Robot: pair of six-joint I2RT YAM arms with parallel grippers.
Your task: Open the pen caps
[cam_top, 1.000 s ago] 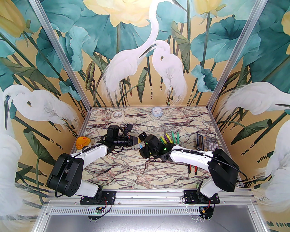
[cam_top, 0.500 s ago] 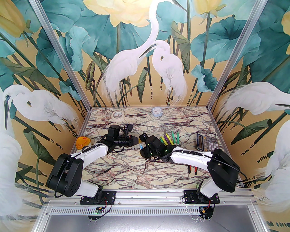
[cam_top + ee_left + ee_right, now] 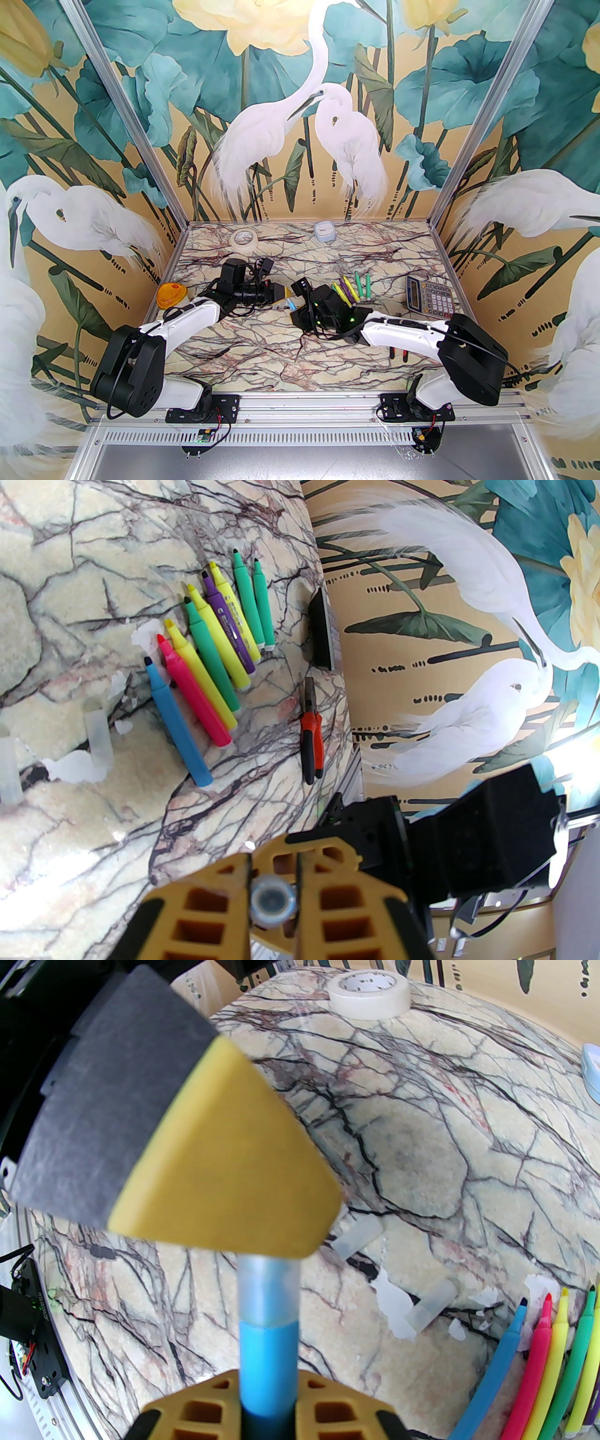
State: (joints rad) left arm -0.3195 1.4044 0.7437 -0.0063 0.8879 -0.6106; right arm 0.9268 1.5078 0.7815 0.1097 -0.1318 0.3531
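the left gripper (image 3: 274, 873) is pinched tight on a clear pen cap (image 3: 268, 1288), seen end-on in its grip, while the right gripper (image 3: 268, 1384) clamps the blue marker (image 3: 268, 1353) that the cap sits on — the two meet over the middle of the tabletop (image 3: 422, 1124). two loose caps (image 3: 433, 1304) lie on the tabletop beside a row of uncapped markers (image 3: 211, 653).
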